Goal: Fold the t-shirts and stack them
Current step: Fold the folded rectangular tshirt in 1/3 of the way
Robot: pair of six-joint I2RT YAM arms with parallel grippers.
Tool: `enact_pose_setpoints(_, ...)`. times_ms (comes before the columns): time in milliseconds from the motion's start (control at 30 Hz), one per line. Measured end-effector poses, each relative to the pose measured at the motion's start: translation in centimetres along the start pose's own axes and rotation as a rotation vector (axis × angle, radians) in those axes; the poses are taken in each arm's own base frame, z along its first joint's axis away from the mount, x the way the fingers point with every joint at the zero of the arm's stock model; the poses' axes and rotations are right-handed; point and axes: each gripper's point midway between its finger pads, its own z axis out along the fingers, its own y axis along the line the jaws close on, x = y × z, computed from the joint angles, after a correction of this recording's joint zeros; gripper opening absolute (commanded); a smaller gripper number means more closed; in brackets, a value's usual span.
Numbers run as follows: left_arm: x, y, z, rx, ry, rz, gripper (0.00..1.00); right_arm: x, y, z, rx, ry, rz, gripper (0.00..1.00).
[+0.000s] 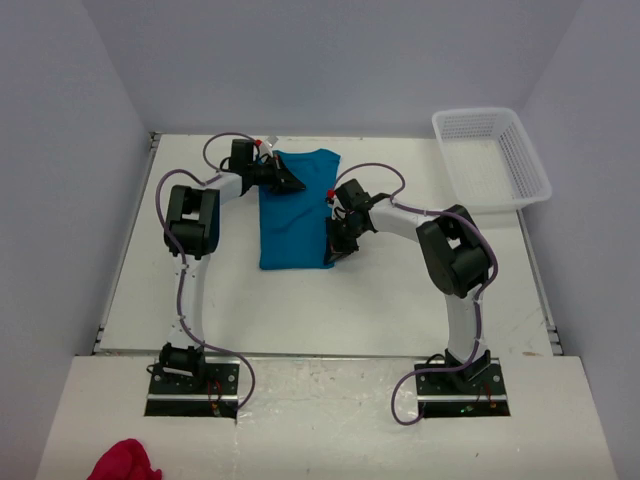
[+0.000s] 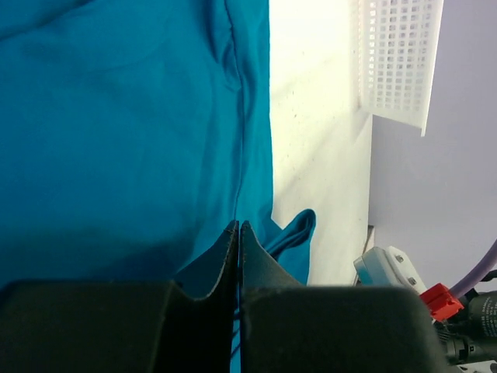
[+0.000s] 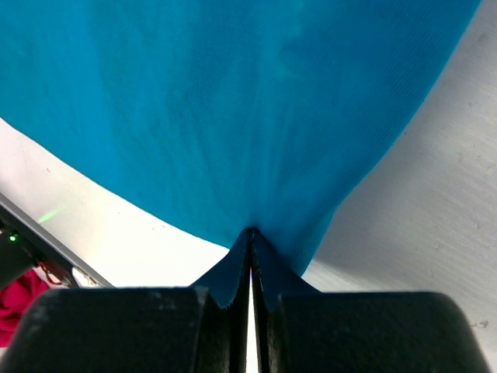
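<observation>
The teal-blue t-shirt (image 1: 295, 215) lies on the table as a long folded rectangle between the two arms. My left gripper (image 1: 291, 182) is at its far left part, with the fingers shut and fabric pinched between them in the left wrist view (image 2: 239, 227). The shirt (image 2: 124, 132) fills most of that view, and a sleeve end curls up beside the fingers. My right gripper (image 1: 335, 246) is at the shirt's near right edge. In the right wrist view it is shut (image 3: 251, 233) on the shirt (image 3: 233, 101), and the cloth fans out taut from the pinch.
A white mesh basket (image 1: 490, 160) stands at the far right of the table and also shows in the left wrist view (image 2: 396, 62). A crimson cloth (image 1: 125, 462) lies on the near ledge left of the left arm's base. Grey walls enclose the table.
</observation>
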Motion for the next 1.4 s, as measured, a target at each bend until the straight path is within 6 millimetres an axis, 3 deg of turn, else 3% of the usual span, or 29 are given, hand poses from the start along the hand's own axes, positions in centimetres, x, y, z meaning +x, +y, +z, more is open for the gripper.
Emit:
enact_pose_setpoints(167,0.8,-1.8,-2.0,-0.046,-0.004,0.009,0.00,0.2,-0.1,-0.4,0.024,-0.008,-0.022,0.00)
enact_pose_setpoints(400,0.1,-9.2,-7.6,-0.089,-0.125,0.132,0.00,0.4,0.0,-1.1,0.034,-0.007,-0.047,0.00)
enact_pose_setpoints(500,0.5,-10.5,-8.8,-0.091,-0.145,0.158,0.00,0.2,0.1,-1.5,0.038,-0.004,-0.057,0.00)
enact_pose_setpoints(567,1.2,-9.5,-8.8,-0.111,-0.138,0.149,0.00,-0.1,0.4,-1.7,0.035,-0.010,-0.065,0.00)
enact_pose_setpoints(733,4.5,-4.2,-8.0,-0.223,-0.079,0.048,0.00,-1.4,1.4,-2.3,0.019,-0.039,-0.081,0.00)
enact_pose_setpoints(867,6.1,-1.1,-7.7,-0.319,-0.051,0.008,0.00,-1.8,1.5,-2.1,0.017,-0.040,-0.082,0.00)
enact_pose_setpoints(1300,6.7,3.6,-7.6,-0.513,-0.061,0.004,0.00,-0.4,0.1,0.0,0.022,0.015,-0.046,0.00)
enact_pose_setpoints(1400,6.3,3.7,-7.5,-0.522,-0.060,0.011,0.00,-0.4,0.2,0.1,0.019,0.013,-0.045,0.00)
